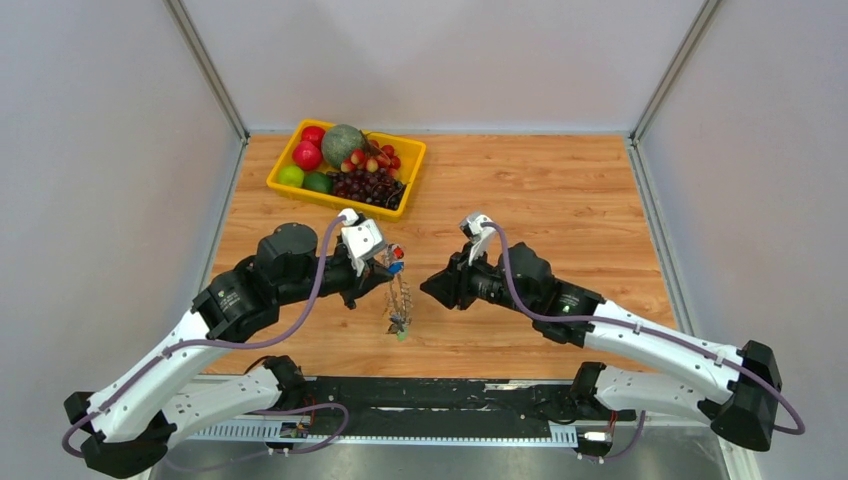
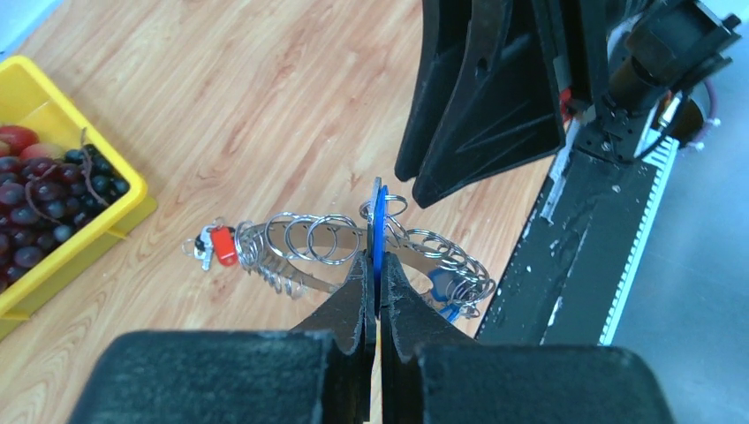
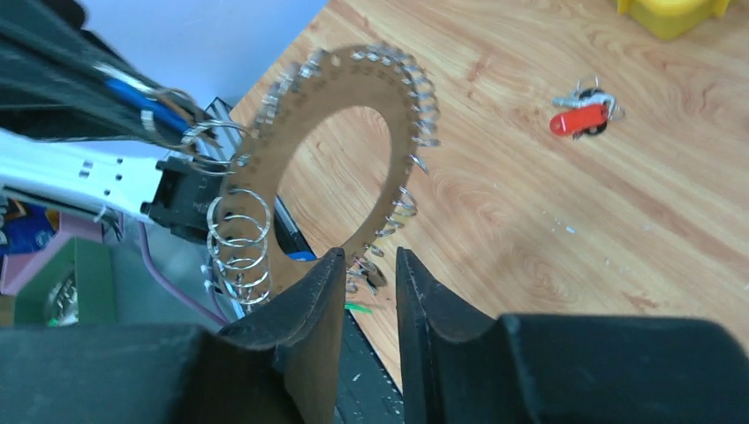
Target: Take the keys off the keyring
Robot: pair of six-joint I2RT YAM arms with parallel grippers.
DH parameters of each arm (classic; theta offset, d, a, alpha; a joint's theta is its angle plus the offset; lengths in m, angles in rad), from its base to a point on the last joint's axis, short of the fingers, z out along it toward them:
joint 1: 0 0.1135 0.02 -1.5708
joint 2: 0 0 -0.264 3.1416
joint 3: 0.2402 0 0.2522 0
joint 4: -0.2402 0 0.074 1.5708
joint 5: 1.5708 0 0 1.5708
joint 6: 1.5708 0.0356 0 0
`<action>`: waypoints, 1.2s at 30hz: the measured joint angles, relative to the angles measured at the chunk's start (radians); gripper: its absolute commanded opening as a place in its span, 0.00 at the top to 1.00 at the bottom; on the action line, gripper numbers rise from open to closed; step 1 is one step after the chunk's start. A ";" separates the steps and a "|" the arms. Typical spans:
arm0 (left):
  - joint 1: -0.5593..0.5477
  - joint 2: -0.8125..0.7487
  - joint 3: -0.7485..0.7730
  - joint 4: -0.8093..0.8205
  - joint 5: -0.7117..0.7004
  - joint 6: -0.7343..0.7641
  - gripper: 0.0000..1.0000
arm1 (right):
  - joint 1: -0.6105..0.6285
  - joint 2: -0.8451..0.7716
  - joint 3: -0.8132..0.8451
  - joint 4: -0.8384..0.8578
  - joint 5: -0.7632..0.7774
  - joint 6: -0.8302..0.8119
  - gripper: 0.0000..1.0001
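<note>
The keyring (image 2: 300, 237) is a flat brown ring edged with many small silvery split rings; in the top view it hangs as a floppy loop (image 1: 400, 300) above the table. My left gripper (image 2: 377, 258) is shut on a blue-headed key (image 2: 379, 212) still attached to it, carrying the whole ring. In the right wrist view the keyring (image 3: 256, 177) stands just beyond my right gripper (image 3: 369, 265), whose fingers are apart with nothing between the pads. A red-headed key bunch (image 3: 578, 119) lies loose on the wood (image 2: 218, 245).
A yellow fruit tray (image 1: 283, 165) with grapes, apples and a melon stands at the back left, its corner (image 2: 124, 212) close to the red key. The black base rail (image 1: 440, 395) runs along the near table edge, in front of the hanging ring.
</note>
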 measured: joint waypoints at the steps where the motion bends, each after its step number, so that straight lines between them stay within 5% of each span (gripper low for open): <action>1: 0.000 0.002 0.000 -0.007 0.018 0.012 1.00 | 0.000 -0.013 -0.001 0.000 -0.014 -0.027 0.68; 17: -0.001 0.006 0.055 -0.036 0.209 0.129 1.00 | 0.000 -0.203 -0.080 0.159 -0.196 -0.521 0.55; 36: -0.001 0.000 0.073 -0.044 0.294 0.152 1.00 | 0.000 -0.159 -0.053 0.270 -0.384 -0.627 0.57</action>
